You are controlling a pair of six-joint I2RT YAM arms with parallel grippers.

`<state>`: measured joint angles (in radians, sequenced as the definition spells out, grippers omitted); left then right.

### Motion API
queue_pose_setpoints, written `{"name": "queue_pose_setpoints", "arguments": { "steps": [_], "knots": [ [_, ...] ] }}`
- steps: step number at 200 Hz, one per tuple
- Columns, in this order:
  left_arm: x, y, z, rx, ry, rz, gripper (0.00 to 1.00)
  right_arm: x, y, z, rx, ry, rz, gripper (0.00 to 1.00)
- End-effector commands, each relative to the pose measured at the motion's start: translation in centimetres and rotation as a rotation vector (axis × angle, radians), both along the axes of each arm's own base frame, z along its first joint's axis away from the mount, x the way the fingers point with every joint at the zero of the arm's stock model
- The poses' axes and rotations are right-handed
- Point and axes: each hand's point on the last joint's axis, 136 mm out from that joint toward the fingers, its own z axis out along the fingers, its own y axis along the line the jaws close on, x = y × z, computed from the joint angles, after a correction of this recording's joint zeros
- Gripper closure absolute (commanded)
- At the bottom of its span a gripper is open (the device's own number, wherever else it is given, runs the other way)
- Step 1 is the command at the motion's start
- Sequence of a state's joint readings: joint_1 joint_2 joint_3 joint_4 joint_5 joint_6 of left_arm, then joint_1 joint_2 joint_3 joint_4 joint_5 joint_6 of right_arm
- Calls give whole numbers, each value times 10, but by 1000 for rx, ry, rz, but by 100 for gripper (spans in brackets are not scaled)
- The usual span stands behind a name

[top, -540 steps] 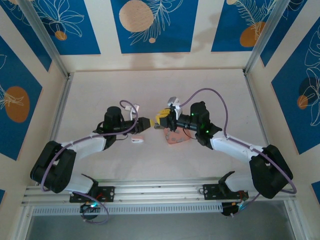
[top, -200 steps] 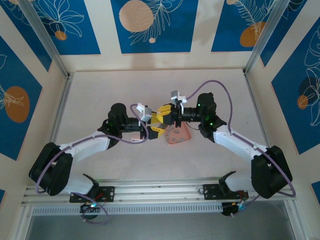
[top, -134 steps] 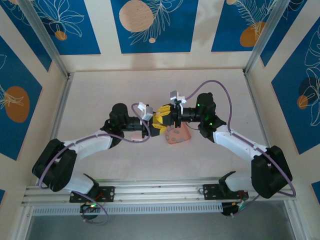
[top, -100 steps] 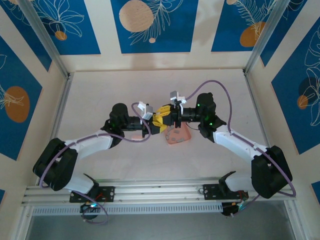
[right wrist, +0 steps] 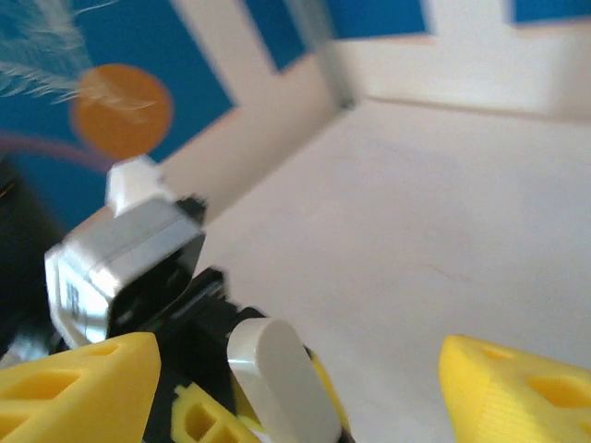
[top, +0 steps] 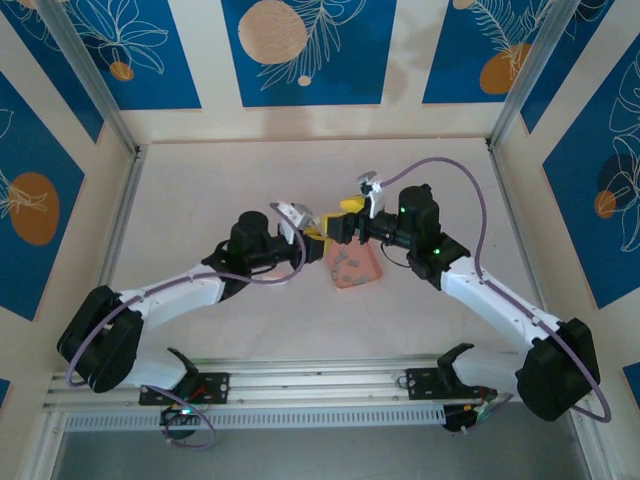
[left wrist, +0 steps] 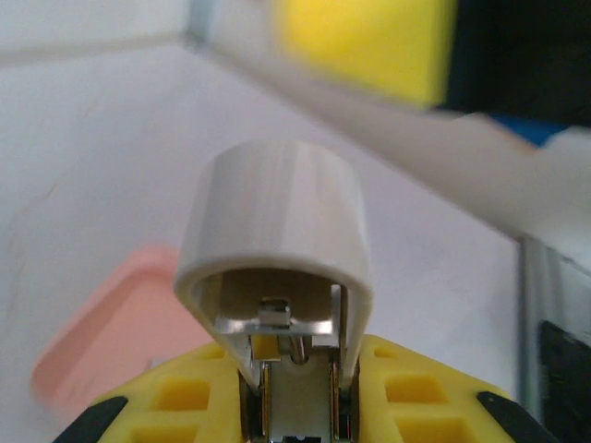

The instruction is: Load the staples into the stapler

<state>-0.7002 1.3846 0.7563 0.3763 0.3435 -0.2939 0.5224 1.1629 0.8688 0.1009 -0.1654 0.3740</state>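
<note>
Pale tabletop: your left gripper [top: 312,234] clamps the white stapler [left wrist: 275,221]; the right gripper [top: 347,212], spread and empty, hangs at its 2 o'clock. Staples [top: 350,262] lie in the pink tray [top: 366,278] at 5 o'clock. Crowding closer could knock the stapler askew.

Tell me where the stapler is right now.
In the left wrist view the stapler sits centre frame, clamped in the left hand, with the pink tray at lower left.
</note>
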Motion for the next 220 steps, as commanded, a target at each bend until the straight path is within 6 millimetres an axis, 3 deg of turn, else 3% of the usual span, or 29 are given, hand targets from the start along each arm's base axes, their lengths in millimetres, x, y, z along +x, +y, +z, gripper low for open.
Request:
{"name": "queue_pose_setpoints", "arguments": {
  "steps": [1,29,65,103,220],
  "knots": [
    [24,41,-61,245,277,349,94,9,-45,-50,-130,273,-298,21],
    [29,56,-96,392,476,509,100,0,-49,-71,-134,331,-316,21],
    [37,54,-117,401,563,594,100,-7,-54,-88,-148,373,-347,21],
    [40,66,-138,509,639,705,99,-11,-61,-94,-168,380,-375,21],
    [46,51,-166,555,696,735,87,-17,-66,-102,-186,394,-390,21]
  ]
}}
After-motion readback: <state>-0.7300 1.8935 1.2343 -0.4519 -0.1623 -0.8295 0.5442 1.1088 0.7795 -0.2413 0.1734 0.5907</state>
